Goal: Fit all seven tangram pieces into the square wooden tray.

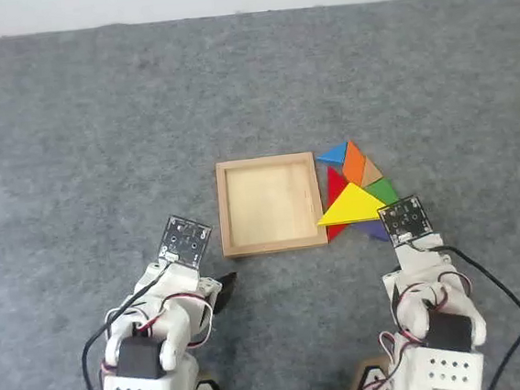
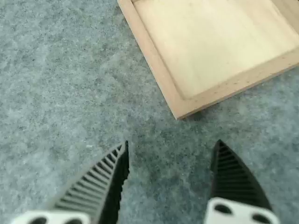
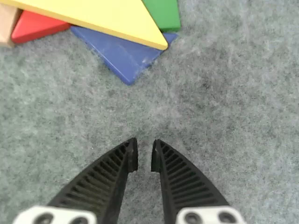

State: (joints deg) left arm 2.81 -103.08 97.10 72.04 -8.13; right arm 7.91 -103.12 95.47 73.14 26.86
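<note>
While no piece lies in the square wooden tray [image 1: 225, 207] yet, the step in hand is judged to be the first pick. In the high view the tray sits mid-table on the grey carpet [image 1: 97, 128]. The tangram pieces [image 1: 356, 186] are heaped just beside its right wall. The yellow triangle [image 1: 353, 206] lies on top, its tip reaching the rim; whether it rests on the rim cannot be told. To do this pick well, the top piece should probably go first, since it covers the others. It should be pinched across two edges and lifted flat, so the pieces beneath are not dragged along. In the left wrist view the left gripper [image 2: 172, 144] hangs over bare carpet with its fingers wide apart and nothing between them. The tray's corner lies a little ahead of it, and the heap is well away from this hand. In the right wrist view the right gripper [image 3: 145, 142] has its fingers almost together, a slim gap between them, holding nothing. They would need to spread before any descent. The blue piece [image 3: 121, 53] points a corner at them from near ahead, not touching. The yellow triangle overlaps it, with the red piece [image 3: 37, 27] and the green piece [image 3: 163, 14] at either side.
</note>
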